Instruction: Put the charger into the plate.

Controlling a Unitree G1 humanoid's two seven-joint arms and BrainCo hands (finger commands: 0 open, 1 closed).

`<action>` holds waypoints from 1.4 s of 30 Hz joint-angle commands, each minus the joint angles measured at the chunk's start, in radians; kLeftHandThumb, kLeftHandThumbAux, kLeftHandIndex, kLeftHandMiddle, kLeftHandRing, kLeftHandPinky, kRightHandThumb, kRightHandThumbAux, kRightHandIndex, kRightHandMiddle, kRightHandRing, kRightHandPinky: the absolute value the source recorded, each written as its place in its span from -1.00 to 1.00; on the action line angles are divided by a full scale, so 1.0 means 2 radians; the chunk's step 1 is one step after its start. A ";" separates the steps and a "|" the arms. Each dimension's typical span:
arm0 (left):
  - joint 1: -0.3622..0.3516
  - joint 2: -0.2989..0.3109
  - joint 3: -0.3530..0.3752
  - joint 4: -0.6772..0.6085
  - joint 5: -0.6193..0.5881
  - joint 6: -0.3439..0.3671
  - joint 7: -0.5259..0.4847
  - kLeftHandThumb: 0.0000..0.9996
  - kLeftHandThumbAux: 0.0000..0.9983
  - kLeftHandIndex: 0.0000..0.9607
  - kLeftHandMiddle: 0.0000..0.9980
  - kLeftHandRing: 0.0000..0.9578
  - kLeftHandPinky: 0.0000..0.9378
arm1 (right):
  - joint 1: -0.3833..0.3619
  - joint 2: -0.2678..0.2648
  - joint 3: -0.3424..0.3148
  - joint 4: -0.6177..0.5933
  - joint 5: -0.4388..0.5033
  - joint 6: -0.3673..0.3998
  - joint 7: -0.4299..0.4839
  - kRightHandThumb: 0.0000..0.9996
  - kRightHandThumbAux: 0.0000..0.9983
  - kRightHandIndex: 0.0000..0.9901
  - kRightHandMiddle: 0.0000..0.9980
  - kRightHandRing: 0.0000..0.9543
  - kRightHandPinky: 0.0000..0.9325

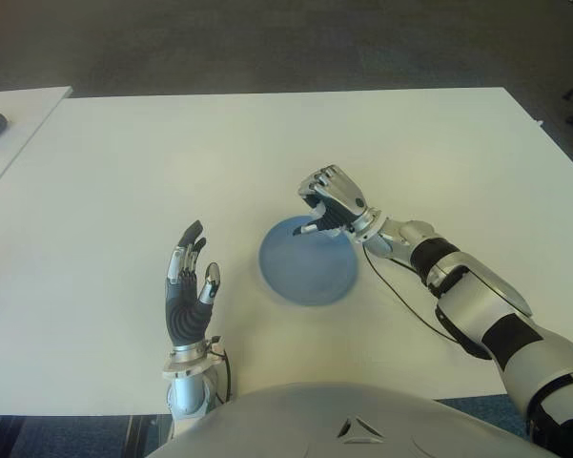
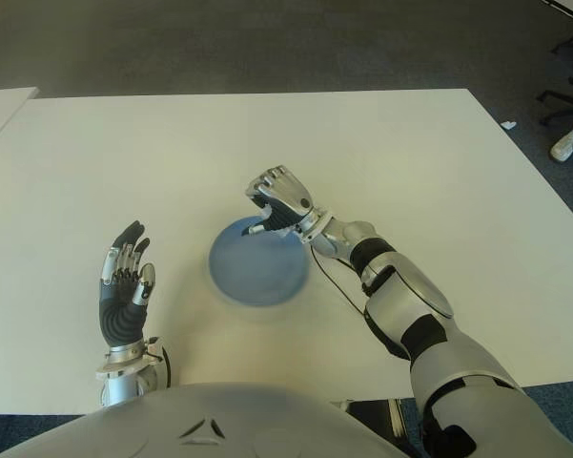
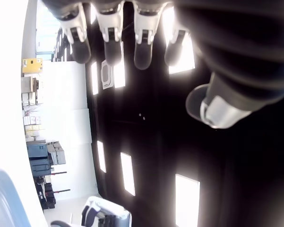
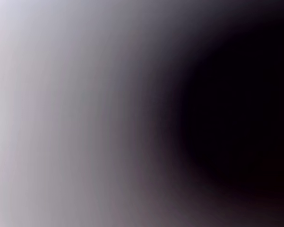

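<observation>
Charger visibility is poor: from the eye views no charger can be made out with certainty — only something whitish is glimpsed under the curled fingers of the right hand (image 1: 329, 205), and it cannot be told whether that is the charger or part of the hand. The right hand is held over the far rim of the blue plate (image 1: 300, 272), fingers bent downward toward the dish; whether anything is gripped cannot be told. The plate's bare inside, where seen, carries nothing. The plate sits on the white table (image 1: 124, 172), and the left hand (image 1: 188, 286) is shown to the plate's left, well apart from it, palm upright.

In the left wrist view, the left hand's fingers (image 3: 111, 40) are seen straightened and spread, with nothing held between them and the thumb; a sliver of the blue plate shows at one corner.

In the right wrist view, only a blurred grey-to-black gradient is given — neither fingers nor charger can be read there.
</observation>
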 commanded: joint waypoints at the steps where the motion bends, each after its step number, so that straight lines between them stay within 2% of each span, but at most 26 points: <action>1: -0.053 -0.009 0.001 0.048 0.030 0.011 0.010 -0.52 0.18 -0.71 -0.77 -0.78 -0.74 | 0.006 0.008 0.010 -0.006 -0.011 0.008 0.006 0.81 0.35 0.70 0.75 0.84 0.89; 15: -0.054 -0.012 0.003 0.048 0.053 0.005 0.030 -0.58 0.19 -0.71 -0.78 -0.79 -0.72 | 0.009 0.028 0.035 0.005 -0.026 0.028 0.018 0.76 0.34 0.66 0.75 0.84 0.90; 25: -0.052 -0.013 -0.002 0.046 0.056 0.011 0.036 -0.54 0.18 -0.71 -0.79 -0.80 -0.74 | 0.015 0.037 0.050 0.010 -0.030 0.041 0.041 0.75 0.33 0.65 0.74 0.83 0.88; 37: -0.054 -0.014 -0.005 0.047 0.059 0.020 0.045 -0.51 0.14 -0.69 -0.77 -0.79 -0.72 | 0.025 0.043 0.058 0.017 -0.025 0.038 0.042 0.74 0.31 0.64 0.73 0.82 0.88; 40: -0.056 -0.014 -0.007 0.049 0.058 0.018 0.046 -0.49 0.14 -0.68 -0.77 -0.79 -0.72 | 0.028 0.044 0.053 0.018 -0.017 0.032 0.048 0.68 0.32 0.63 0.73 0.82 0.88; 42: -0.058 -0.014 -0.007 0.050 0.057 0.019 0.047 -0.48 0.12 -0.67 -0.76 -0.79 -0.73 | 0.029 0.044 0.049 0.019 -0.011 0.028 0.054 0.54 0.32 0.61 0.73 0.81 0.86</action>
